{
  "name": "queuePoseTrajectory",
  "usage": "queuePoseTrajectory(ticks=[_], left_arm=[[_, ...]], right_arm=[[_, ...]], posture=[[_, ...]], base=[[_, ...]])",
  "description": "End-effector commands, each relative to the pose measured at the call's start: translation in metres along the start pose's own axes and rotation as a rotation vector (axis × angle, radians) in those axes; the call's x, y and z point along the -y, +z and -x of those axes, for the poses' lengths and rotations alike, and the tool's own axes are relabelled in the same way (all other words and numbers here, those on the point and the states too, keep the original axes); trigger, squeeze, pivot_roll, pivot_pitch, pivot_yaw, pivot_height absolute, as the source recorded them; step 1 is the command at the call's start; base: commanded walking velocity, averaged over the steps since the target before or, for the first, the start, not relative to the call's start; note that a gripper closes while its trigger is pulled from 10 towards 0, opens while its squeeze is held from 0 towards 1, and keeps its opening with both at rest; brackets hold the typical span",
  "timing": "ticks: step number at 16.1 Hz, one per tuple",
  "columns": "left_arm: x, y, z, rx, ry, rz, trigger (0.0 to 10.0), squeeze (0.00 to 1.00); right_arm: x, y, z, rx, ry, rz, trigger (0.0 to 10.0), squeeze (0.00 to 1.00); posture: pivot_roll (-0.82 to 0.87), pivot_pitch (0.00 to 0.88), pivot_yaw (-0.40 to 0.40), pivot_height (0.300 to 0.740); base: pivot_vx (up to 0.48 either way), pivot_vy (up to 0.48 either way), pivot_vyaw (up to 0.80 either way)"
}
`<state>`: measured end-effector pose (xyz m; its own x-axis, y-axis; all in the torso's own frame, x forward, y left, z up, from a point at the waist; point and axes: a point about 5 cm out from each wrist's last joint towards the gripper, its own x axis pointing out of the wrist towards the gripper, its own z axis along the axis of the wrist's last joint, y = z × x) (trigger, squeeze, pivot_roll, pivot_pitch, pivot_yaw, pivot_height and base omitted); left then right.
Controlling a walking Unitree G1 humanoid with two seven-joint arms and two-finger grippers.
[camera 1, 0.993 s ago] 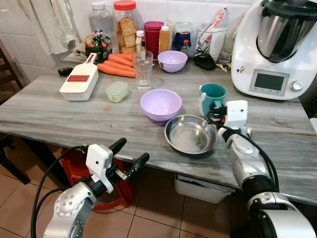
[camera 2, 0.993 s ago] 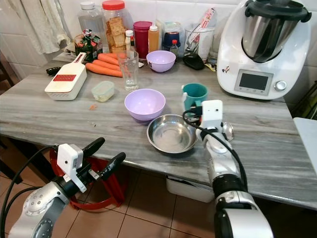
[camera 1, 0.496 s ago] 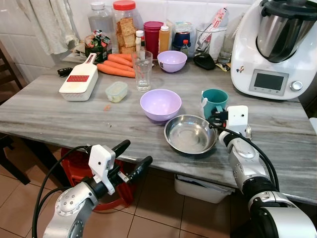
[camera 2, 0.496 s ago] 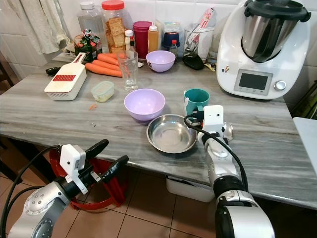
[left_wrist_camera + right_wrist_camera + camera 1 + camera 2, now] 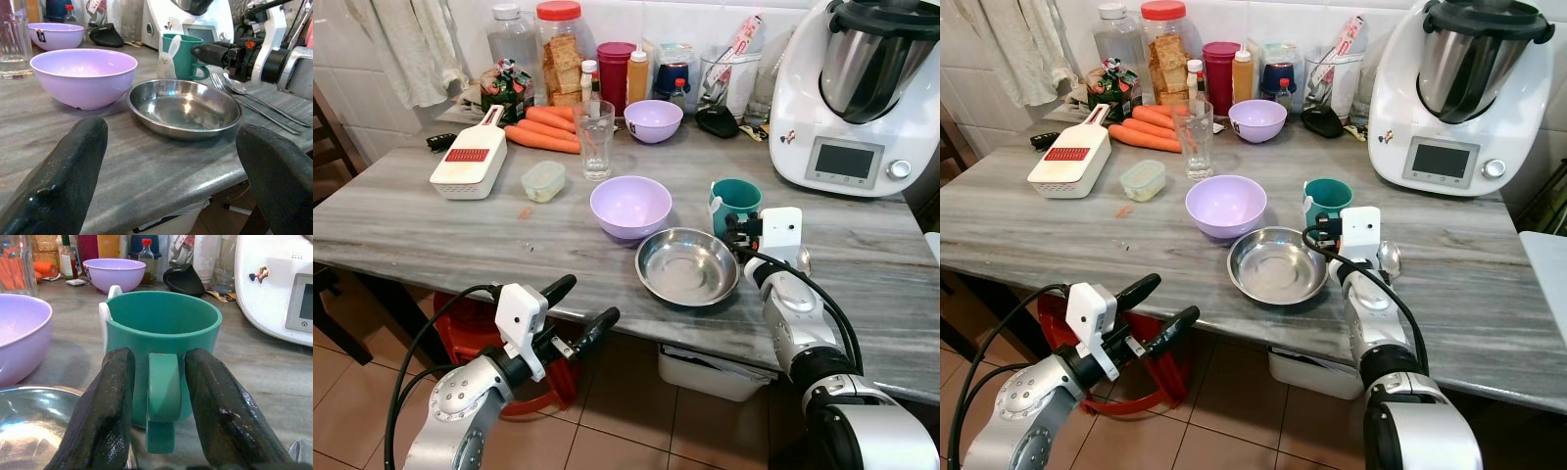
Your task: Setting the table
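1. Hovering slightly above and in front of the near edge of the grey marble-patterned table [image 5: 431, 235], the left gripper [image 5: 576, 311] has its two black fingers spread wide, holding nothing; red-brown floor tiles [image 5: 607, 441] lie beneath it.
2. The shallow round stainless-steel dish [image 5: 687, 265] sits near the table's front edge, ahead of the left gripper.
3. The right gripper [image 5: 159, 396] is over the table just right of the dish. Its fingers [image 5: 110, 411] stand one on each side of the handle of the teal plastic mug with a white rabbit figure [image 5: 735, 202], parted with gaps to the handle, not clamped on it.
4. The mug stands upright just behind the dish's right rim. A metal spoon [image 5: 244, 90] and a metal fork [image 5: 220, 83] lie on the table beside the dish, near the right arm.
5. The large lilac plastic bowl [image 5: 630, 206] stands just behind the dish to the left, apart from it.
6. Further back: a small clear lidded container [image 5: 544, 180], a white grater with a red blade panel [image 5: 470, 162], and a tall clear drinking glass [image 5: 594, 139].
7. At the rear: orange carrots [image 5: 543, 130], a small lilac bowl [image 5: 654, 119], assorted jars and bottles, and a white kitchen machine with a steel jug [image 5: 857, 93] at the right.
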<state>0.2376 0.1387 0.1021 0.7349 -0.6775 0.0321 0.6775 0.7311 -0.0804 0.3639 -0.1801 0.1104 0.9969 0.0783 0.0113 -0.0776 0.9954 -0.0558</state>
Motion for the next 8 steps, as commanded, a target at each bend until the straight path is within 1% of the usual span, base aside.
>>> queuePoseTrajectory(ticks=[1,3,6,8], left_arm=[[-0.001,0.002,-0.003,0.001,-0.002,-0.017,10.0,0.0],[-0.002,0.002,-0.004,0.001,-0.001,-0.02,10.0,0.0],[-0.003,0.002,-0.006,0.011,0.008,-0.025,10.0,0.0],[-0.004,0.001,-0.007,0.017,0.012,-0.022,10.0,0.0]], right_arm=[[0.002,0.007,-0.004,0.022,-0.014,-0.003,10.0,1.0],[0.004,0.009,-0.004,0.038,-0.027,0.004,10.0,1.0],[0.008,0.022,-0.003,0.128,-0.057,-0.008,10.0,1.0],[0.007,0.032,0.001,0.202,-0.067,-0.02,10.0,1.0]], posture=[[0.03,0.0,0.021,0.74],[0.03,0.0,0.019,0.74],[0.03,0.0,0.015,0.74],[0.03,0.0,0.016,0.74]], base=[[0.0,0.0,0.0],[0.0,0.0,0.0],[0.0,0.0,0.0],[0.0,0.0,0.0]])
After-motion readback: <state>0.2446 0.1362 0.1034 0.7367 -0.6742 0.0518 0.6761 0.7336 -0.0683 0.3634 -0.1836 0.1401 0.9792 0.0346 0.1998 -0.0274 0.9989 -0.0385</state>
